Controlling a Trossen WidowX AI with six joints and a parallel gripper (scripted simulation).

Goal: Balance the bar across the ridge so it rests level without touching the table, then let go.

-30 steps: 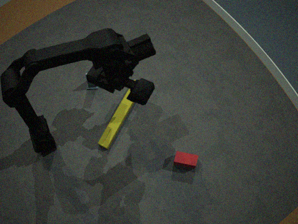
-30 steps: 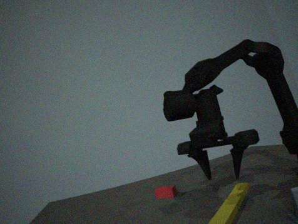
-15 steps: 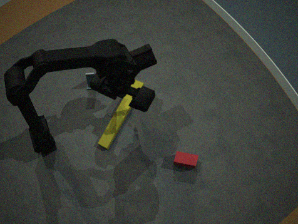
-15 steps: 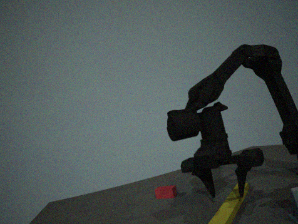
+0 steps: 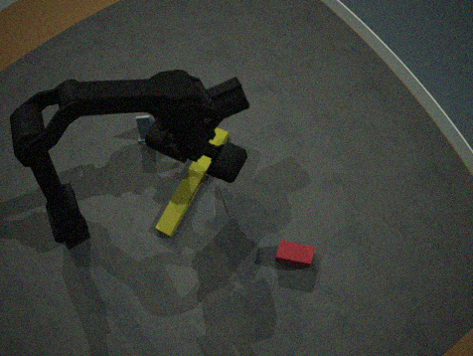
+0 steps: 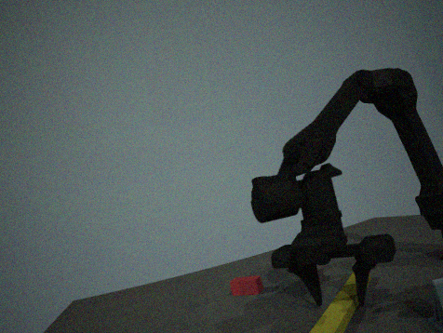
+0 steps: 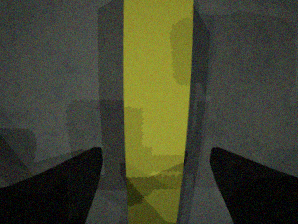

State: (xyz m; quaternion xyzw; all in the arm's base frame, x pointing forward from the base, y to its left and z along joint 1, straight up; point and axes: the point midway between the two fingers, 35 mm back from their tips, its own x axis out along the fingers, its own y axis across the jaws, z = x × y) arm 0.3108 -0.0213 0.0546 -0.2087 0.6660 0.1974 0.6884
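The long yellow bar (image 5: 171, 217) (image 6: 331, 322) (image 7: 157, 75) lies flat on the table. My gripper (image 6: 341, 304) (image 7: 157, 155) is open, pointing down over the bar. In the wrist view the bar runs between the two fingertips, with a gap on each side and nothing gripped. In the top view the arm hides the fingertips and part of the bar near its far end. A small pale blue-grey piece, which looks like the ridge (image 5: 143, 130) (image 6: 438, 293), stands left of the bar's far end in the top view, apart from it and partly covered by the arm.
A red block (image 5: 295, 253) (image 6: 247, 286) lies on the table to the right of the bar in the top view. The table's pale rim (image 5: 400, 71) curves along the right side there. The arm reaches in from the left and spans over the ridge's side of the bar.
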